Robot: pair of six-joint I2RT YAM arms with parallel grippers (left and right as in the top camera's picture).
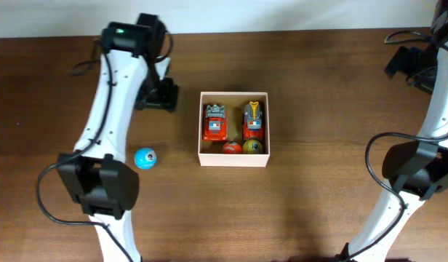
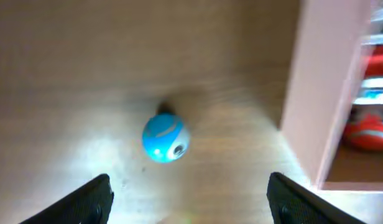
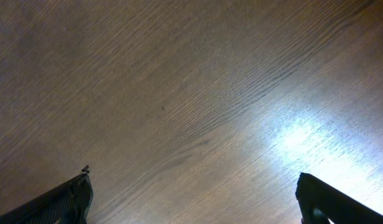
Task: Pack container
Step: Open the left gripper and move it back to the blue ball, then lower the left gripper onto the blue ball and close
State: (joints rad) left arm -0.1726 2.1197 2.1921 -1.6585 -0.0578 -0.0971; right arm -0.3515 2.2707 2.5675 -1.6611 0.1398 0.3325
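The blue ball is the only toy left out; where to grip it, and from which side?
Likely the left gripper from straight above, across the widest middle of the blue ball: it is round, free on the table, apart from the container.

1. The brown wood-grain tabletop shows grain and a glare patch under the right claw.
2. A blue ball lies on it just ahead of the left claw.
3. The box stands on it at the right of that claw's view, apart from the ball.
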